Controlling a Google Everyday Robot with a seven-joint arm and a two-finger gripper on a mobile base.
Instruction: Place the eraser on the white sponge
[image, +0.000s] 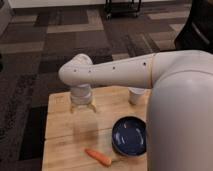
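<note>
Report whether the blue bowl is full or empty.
Empty: the blue bowl shows only its bare dark inside. The tool hangs over the table, apart from it.

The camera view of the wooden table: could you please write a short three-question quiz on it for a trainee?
1. True or false: the orange carrot lies inside the dark blue round bowl.
2. Pick one: the robot's gripper hangs over A) the far left part of the light wooden table, B) the bowl, C) the carrot.
3. Short answer: which thing on the table does the cream robot arm partly hide?

Key: 1 false, the carrot lies on the table beside the bowl. 2 A. 3 the white cup.
</note>
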